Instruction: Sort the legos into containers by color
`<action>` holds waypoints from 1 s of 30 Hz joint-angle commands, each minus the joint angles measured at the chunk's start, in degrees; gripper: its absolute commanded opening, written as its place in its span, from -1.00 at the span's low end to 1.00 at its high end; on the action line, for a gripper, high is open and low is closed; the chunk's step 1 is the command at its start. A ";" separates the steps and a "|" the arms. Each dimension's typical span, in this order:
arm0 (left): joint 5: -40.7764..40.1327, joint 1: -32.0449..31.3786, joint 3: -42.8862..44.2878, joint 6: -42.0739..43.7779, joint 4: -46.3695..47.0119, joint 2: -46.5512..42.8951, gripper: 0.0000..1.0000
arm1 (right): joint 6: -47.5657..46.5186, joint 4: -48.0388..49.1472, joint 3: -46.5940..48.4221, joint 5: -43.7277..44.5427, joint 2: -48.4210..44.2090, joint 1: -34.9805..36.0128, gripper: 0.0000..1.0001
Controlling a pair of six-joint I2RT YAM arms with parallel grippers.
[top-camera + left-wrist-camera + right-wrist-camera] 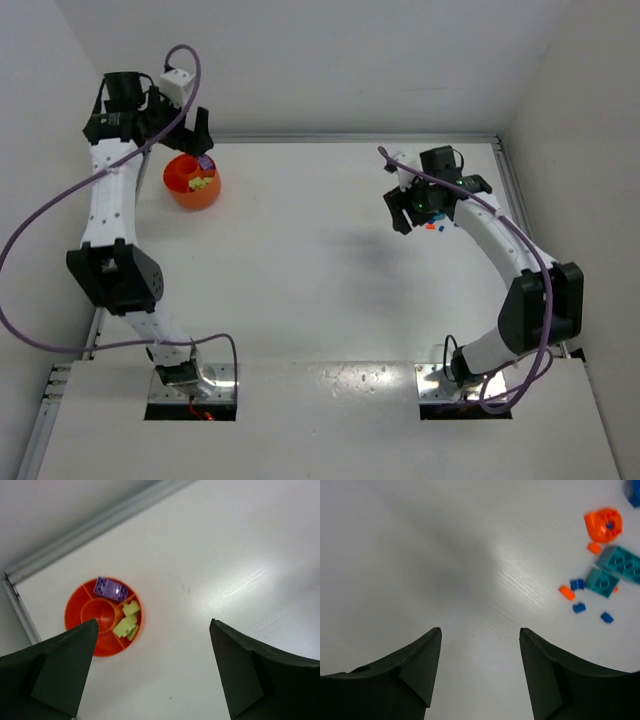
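The orange bowl (178, 190) stands at the table's far left and is split into compartments. In the left wrist view one compartment of the bowl (75, 602) holds a purple brick (111, 588), and the one beside it holds yellow-green bricks (126, 622). My left gripper (153, 622) hangs open and empty above the bowl's right side. Loose legos lie at the right: an orange round piece (603, 524), teal bricks (620, 562) and small blue bits (577, 584). My right gripper (480, 630) is open and empty over bare table, to their left in the right wrist view.
A metal rail (90, 527) runs along the table's far edge just behind the bowl, with white walls close on the left and the back. A purple cable (60, 200) loops off the left arm.
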 commanded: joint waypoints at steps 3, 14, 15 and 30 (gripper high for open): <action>11.12 -1.55 -4.96 -10.02 7.99 -10.77 0.99 | 1.00 3.71 -6.59 7.12 -3.72 -5.73 0.28; 21.66 -6.37 -23.07 -3.35 10.56 -21.85 0.99 | -29.70 -0.57 10.77 2.02 11.01 -19.78 -0.05; 22.80 -6.38 -23.69 -2.83 10.56 -21.85 0.99 | -32.72 -2.24 13.07 -0.33 12.87 -20.93 -0.05; 23.87 -9.37 -21.67 -6.95 11.09 -16.05 0.99 | -63.24 -29.95 41.40 -9.41 38.82 -28.68 0.27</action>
